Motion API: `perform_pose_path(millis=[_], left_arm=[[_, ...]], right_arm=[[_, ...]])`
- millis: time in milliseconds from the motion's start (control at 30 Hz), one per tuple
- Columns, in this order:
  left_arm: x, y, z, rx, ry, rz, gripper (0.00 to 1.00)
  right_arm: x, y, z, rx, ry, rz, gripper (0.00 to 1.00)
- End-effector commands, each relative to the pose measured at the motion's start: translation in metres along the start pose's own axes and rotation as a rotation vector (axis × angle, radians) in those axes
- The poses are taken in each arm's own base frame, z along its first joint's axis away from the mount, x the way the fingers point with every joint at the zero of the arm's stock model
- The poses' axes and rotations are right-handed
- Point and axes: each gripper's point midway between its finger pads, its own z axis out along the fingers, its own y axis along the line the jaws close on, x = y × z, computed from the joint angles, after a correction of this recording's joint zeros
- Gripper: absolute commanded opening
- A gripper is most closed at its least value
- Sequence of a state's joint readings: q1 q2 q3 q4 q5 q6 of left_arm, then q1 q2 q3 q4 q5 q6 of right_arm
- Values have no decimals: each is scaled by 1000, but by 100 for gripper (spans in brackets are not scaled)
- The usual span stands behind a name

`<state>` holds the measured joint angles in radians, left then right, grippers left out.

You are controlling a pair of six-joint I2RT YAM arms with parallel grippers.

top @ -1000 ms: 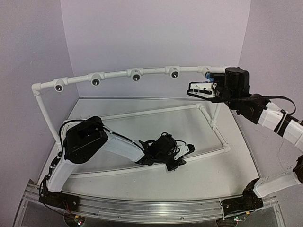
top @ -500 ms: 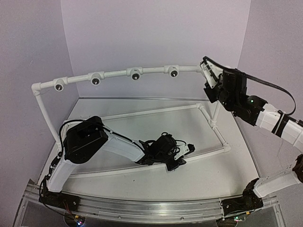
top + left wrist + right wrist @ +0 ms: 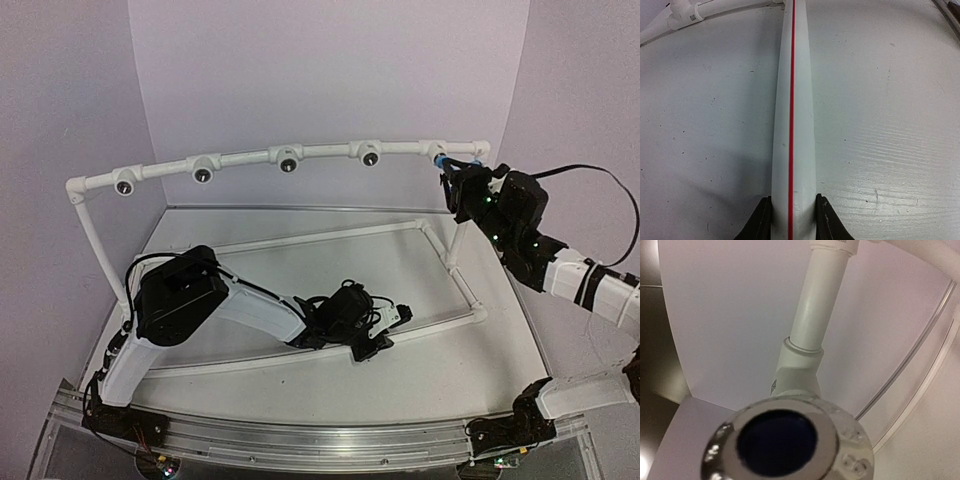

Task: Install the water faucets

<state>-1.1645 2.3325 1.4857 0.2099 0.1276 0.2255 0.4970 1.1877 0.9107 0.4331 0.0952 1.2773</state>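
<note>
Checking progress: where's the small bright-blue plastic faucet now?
Top view, far right: the blue faucet sits at the right end of the raised white pipe rail, beside the right gripper.

Two robot arms: left arm point(image 3: 250, 310), right arm point(image 3: 560, 265). One white pipe frame point(image 3: 95, 240) on one table point(image 3: 430, 370). Five tee fittings along the frame's top rail: four with dark round mouths open, first point(image 3: 124, 183), second point(image 3: 203, 170), third point(image 3: 288, 160) and fourth point(image 3: 369, 154) from the left, plus a fifth point(image 3: 432, 148) at the right end. One blue water faucet point(image 3: 440, 158) at that fifth fitting (just a sliver of blue, the rest behind the right arm's head). Two corner elbows: left elbow point(image 3: 77, 190), right elbow point(image 3: 482, 148). One red-lined pipe point(image 3: 800, 125) in the left wrist view. One metal mounting rail point(image 3: 300, 440).
</note>
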Motion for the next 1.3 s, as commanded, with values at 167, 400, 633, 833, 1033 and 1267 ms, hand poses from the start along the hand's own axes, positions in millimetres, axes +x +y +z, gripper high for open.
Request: perform_pose_path(millis=[167, 400, 633, 833, 1033, 1267], left_arm=[[109, -76, 7, 245, 317, -11, 0], [108, -78, 6, 254, 315, -9, 0], [108, -78, 7, 251, 315, -10, 0], [108, -77, 6, 248, 316, -10, 0], [109, -76, 7, 247, 316, -10, 0], [109, -76, 7, 248, 316, -12, 0]], right_arm=[[-28, 30, -66, 8, -32, -598, 98], [-9, 17, -102, 42, 284, -1613, 98], [1, 22, -102, -153, 457, -2427, 98], [-19, 33, -71, -69, 454, -2809, 98], [-28, 30, -35, 115, 355, -2966, 96], [-26, 21, -18, 305, 254, -2970, 79]])
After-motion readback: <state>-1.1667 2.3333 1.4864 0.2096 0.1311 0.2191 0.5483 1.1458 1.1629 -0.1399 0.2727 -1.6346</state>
